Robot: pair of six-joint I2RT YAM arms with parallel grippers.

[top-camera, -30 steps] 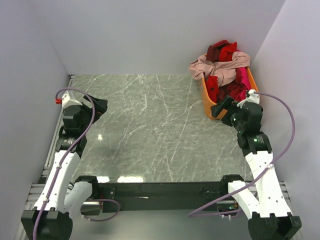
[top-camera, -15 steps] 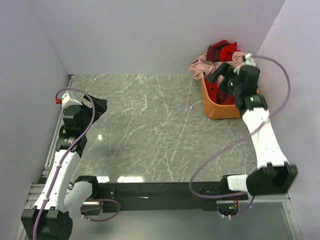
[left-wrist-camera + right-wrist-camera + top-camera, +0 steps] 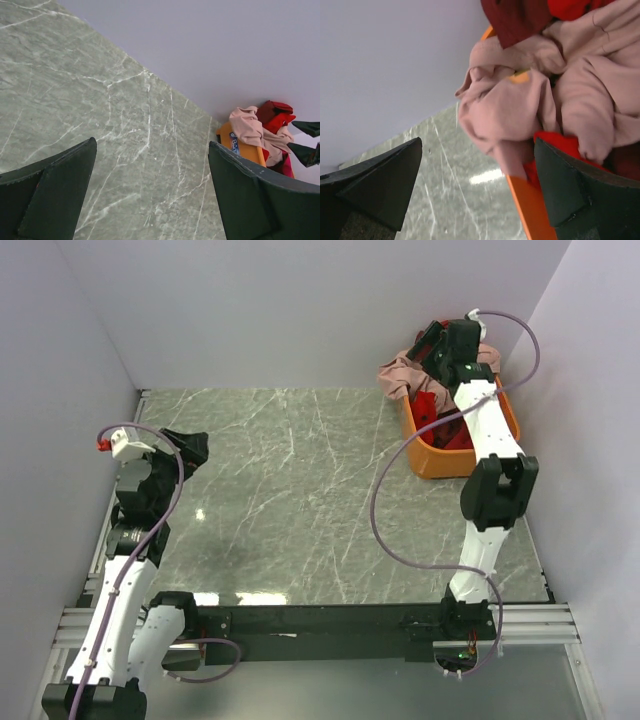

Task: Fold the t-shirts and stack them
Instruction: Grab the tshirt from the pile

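Pick-up step: right gripper (image 3: 430,342), spread wide and empty, hangs over the t-shirts (image 3: 398,372) in the tub (image 3: 452,462) at one o'clock (none folded yet). Next, it should descend and pinch the pink shirt (image 3: 535,95). Left gripper (image 3: 186,448) gapes idle.

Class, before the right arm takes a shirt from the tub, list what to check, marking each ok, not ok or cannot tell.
1. Spread of the right fingers: ok, wide apart.
2. Top of the pile is the dusty pink shirt, draped over the orange tub rim: ok.
3. Aim: ok, that shirt sits between the right fingers in the wrist view.
4. Pink shirt free of the red shirt and maroon shirt: cannot tell, all bunched together.
5. Spread of the left fingers, holding nothing: ok.
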